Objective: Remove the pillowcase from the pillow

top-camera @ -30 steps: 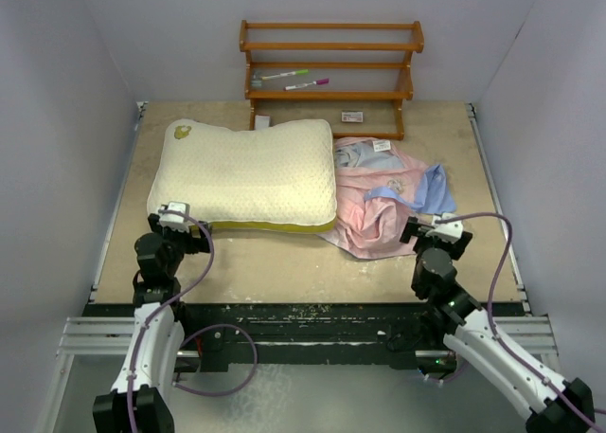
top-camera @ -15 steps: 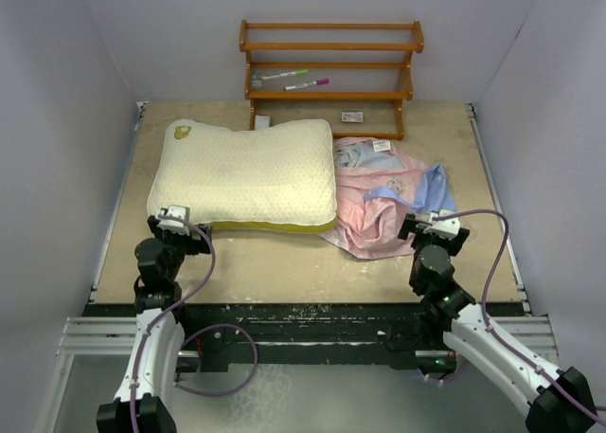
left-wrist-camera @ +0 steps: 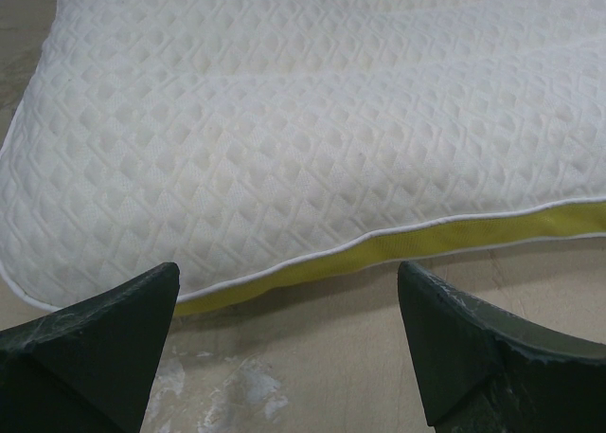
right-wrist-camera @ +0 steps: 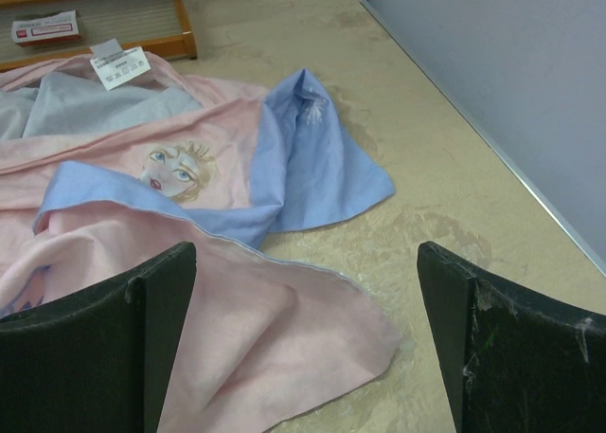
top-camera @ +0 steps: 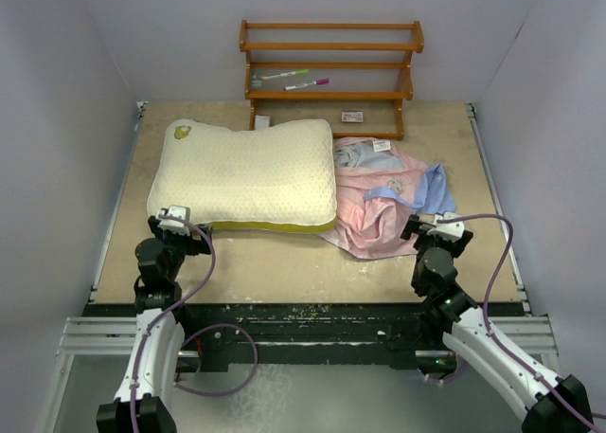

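The cream quilted pillow [top-camera: 244,174] lies bare on the left half of the table, its yellow side band [left-wrist-camera: 473,236] facing me. Crumpled to its right is the pillowcase [top-camera: 383,204], pale pink with light blue folds and a blonde face print [right-wrist-camera: 177,171]. My left gripper [top-camera: 177,226] sits just before the pillow's near left corner, open and holding nothing. Over at the pillowcase's near right edge, my right gripper [top-camera: 431,232] is open too; in the right wrist view the pink cloth [right-wrist-camera: 265,338] lies under and between its fingers [right-wrist-camera: 95,348].
A wooden shelf rack [top-camera: 329,73] stands at the back with two markers [top-camera: 295,79] on it. A small card [top-camera: 352,117] lies at its foot. Grey walls close in left and right, and the table's front edge [top-camera: 303,305] runs just behind both grippers.
The right arm has shifted slightly, its cable swinging; the gripper stays by the cloth. The left arm, pillow and pillowcase are unchanged.
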Controlling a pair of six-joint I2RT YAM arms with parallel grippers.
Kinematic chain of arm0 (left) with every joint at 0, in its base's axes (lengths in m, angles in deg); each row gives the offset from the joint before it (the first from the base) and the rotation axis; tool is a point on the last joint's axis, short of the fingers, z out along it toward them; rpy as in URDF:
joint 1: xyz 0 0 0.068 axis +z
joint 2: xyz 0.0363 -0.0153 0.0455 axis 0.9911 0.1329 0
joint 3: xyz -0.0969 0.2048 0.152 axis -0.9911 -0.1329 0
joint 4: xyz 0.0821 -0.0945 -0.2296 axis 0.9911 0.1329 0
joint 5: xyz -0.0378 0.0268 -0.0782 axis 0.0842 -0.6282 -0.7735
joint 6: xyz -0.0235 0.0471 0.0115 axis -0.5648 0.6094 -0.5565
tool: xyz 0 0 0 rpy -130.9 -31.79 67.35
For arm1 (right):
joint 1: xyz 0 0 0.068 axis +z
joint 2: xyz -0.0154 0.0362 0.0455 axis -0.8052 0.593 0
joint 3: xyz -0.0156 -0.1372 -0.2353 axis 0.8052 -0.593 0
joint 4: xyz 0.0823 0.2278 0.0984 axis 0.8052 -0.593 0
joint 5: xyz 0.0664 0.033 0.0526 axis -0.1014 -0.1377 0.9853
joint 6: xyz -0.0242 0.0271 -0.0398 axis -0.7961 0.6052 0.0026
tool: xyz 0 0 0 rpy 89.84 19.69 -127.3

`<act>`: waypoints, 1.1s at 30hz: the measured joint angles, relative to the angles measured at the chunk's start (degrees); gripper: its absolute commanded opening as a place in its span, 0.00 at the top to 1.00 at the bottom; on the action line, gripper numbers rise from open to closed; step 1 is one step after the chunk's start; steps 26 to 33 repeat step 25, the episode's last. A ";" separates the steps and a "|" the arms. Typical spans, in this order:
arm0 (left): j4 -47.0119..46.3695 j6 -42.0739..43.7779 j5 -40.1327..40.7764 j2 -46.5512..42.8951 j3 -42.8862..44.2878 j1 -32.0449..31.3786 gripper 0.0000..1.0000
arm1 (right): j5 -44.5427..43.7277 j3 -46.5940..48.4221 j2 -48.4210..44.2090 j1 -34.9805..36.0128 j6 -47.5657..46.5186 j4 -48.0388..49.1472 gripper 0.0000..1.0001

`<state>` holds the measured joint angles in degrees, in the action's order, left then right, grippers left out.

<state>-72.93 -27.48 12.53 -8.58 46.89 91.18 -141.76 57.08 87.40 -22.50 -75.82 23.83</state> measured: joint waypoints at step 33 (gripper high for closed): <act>-0.81 0.00 0.11 2.12 0.00 -0.24 0.01 | 2.47 0.00 -1.14 -1.55 0.02 -1.42 0.00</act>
